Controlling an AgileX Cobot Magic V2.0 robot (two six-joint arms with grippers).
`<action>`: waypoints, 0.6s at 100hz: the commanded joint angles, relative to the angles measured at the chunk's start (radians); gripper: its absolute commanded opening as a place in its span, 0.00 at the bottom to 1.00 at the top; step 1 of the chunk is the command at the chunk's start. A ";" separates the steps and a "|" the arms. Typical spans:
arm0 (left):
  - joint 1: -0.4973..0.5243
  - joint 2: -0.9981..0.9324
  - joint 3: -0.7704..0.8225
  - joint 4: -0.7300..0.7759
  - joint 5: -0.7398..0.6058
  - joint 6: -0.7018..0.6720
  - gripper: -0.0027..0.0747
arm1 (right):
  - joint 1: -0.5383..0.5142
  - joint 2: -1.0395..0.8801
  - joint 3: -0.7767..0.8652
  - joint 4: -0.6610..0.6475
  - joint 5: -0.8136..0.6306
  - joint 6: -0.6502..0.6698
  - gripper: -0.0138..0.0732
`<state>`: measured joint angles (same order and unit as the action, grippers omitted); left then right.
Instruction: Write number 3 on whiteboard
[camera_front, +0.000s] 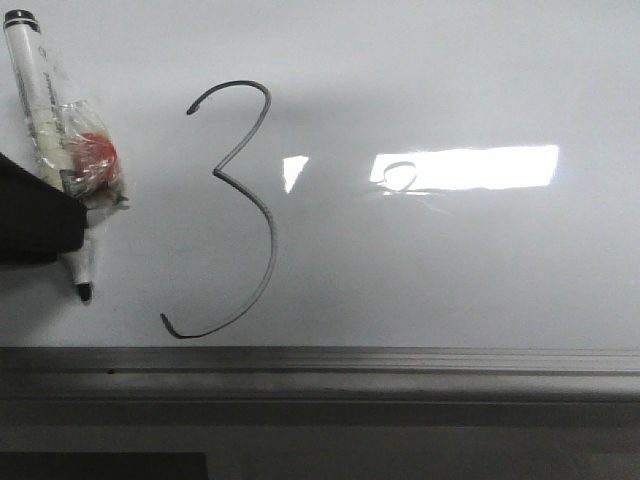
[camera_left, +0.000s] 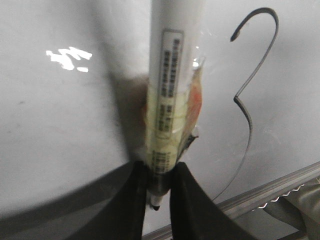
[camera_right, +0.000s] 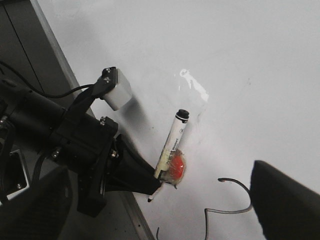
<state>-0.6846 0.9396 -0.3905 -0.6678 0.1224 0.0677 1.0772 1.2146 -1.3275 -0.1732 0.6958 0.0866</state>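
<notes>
Here the 3 (camera_front: 232, 210) stands complete on the whiteboard (camera_front: 450, 80), drawn in thin black line left of centre in the front view, its lower tail ending just above the grey frame edge (camera_front: 400, 358). A bright rectangular glare (camera_front: 465, 167) lies to its right, apart from the strokes.

The left gripper (camera_left: 160, 192) is closed on a marker (camera_left: 172, 75), both black fingers (camera_left: 192, 210) pressed against the barrel near the tip end. The marker is white with a black cap, and clear tape with a red patch (camera_front: 92, 155) is wrapped around the barrel. A printed label (camera_left: 169, 95) runs along the barrel; its text is too small and blurred to read. The marker sits left of the 3, not touching it.

The right gripper (camera_right: 150, 205) shows two dark fingers (camera_right: 287, 205) at the edges of its wrist view, spread wide apart with nothing held between them
</notes>
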 joint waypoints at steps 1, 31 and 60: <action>0.013 -0.013 -0.021 0.030 -0.064 -0.002 0.03 | -0.008 -0.026 -0.036 -0.019 -0.063 -0.003 0.90; 0.013 -0.102 -0.021 0.058 -0.091 -0.002 0.41 | -0.008 -0.026 -0.036 -0.022 -0.063 -0.003 0.90; 0.013 -0.149 -0.021 0.069 -0.040 -0.002 0.40 | -0.010 -0.026 -0.036 -0.038 -0.026 -0.003 0.90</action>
<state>-0.6741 0.8278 -0.3852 -0.6009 0.1172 0.0677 1.0712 1.2146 -1.3275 -0.1769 0.7048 0.0866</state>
